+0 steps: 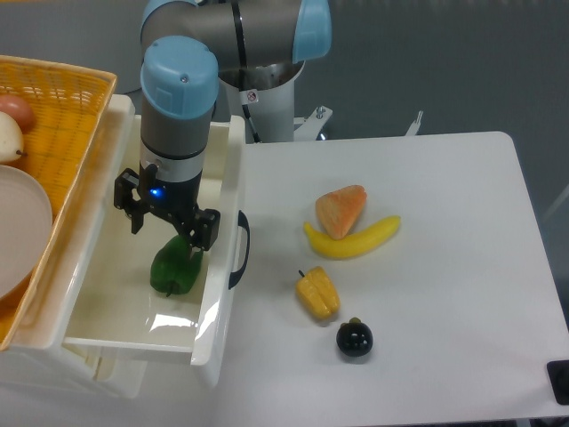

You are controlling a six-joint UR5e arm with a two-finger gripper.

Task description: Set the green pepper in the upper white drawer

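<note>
The upper white drawer [218, 294] is standing pulled out from the worktop [427, 302]. The end effector [166, 225] is hovering inside it, fingers spread, gripping nothing. The green pepper [174, 269] is lying on the drawer floor beneath. Risk: it is lying close under one finger, so a sideways exit could knock it.

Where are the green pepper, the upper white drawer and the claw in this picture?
green pepper [174, 268]: fixed camera view, on its glossy side.
upper white drawer [215, 294]: fixed camera view, on its front wall.
claw [166, 229]: fixed camera view, midway between its open fingertips.
</note>
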